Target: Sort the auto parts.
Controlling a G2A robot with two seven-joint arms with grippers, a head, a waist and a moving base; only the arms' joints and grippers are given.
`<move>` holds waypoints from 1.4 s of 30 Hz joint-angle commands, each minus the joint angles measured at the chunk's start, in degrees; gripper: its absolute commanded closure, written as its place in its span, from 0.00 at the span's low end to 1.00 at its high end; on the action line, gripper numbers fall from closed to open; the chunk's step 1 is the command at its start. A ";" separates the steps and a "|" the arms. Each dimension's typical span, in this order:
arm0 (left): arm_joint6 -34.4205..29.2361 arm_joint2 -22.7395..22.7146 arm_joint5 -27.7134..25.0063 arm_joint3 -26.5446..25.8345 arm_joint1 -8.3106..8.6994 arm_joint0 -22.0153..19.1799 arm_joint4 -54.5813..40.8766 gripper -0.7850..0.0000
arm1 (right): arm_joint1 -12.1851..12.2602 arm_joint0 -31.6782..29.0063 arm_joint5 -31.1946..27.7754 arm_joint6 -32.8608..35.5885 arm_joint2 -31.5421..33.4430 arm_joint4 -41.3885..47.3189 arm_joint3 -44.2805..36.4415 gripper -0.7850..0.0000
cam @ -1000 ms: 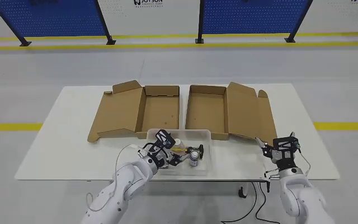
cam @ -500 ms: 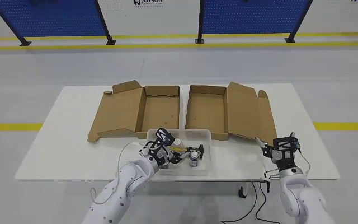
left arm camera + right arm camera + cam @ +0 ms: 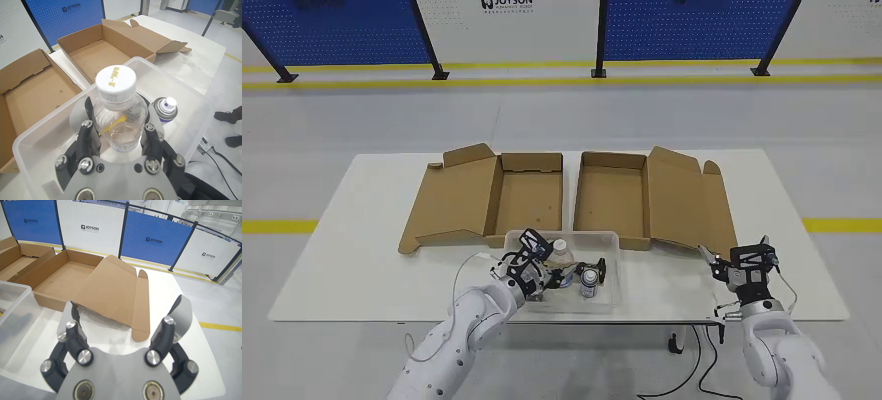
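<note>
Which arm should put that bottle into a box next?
Left. The left gripper is shut on the bottle over the bin, close to the boxes. The right gripper is open and empty, off to the side, away from the bin.

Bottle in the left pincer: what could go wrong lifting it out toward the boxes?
The left pincer holds the smooth round bottle by its body; it may slip or tilt.
The spray can stands close beside it; a sideways swing could topple it.
The bin wall could catch a low bottle.
</note>
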 commanded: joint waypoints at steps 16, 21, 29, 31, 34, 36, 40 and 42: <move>1.65 -0.46 -2.02 -1.21 0.02 -0.72 -0.29 1.00 | 0.00 0.00 0.00 0.00 0.00 0.00 0.00 0.00; 2.04 -1.54 -2.34 -2.95 0.21 -0.45 -0.62 1.00 | 0.00 0.00 0.00 0.00 0.00 0.00 0.00 0.00; 2.56 -4.19 -1.12 -6.81 0.50 -0.55 -0.96 1.00 | 0.00 0.00 0.00 0.00 0.00 0.00 0.00 0.00; 2.70 -5.01 -0.34 -7.79 0.54 -0.97 -0.87 1.00 | 0.00 0.00 0.00 0.00 0.00 0.00 0.00 0.00; 3.20 -6.08 1.75 -8.37 0.50 -2.20 -0.28 1.00 | 0.00 0.00 0.00 0.00 0.00 0.00 0.00 0.00; 3.35 -6.46 4.25 -7.70 0.33 -3.49 0.17 1.00 | 0.00 0.00 0.00 0.00 0.00 0.00 0.00 0.00; 2.91 -5.34 10.39 -5.71 -0.23 -6.58 4.22 1.00 | 0.00 0.00 0.00 0.00 0.00 0.00 0.00 0.00; 3.07 -4.43 12.41 -4.24 -0.62 -7.91 4.38 1.00 | 0.00 0.00 0.00 0.00 0.00 0.00 0.00 0.00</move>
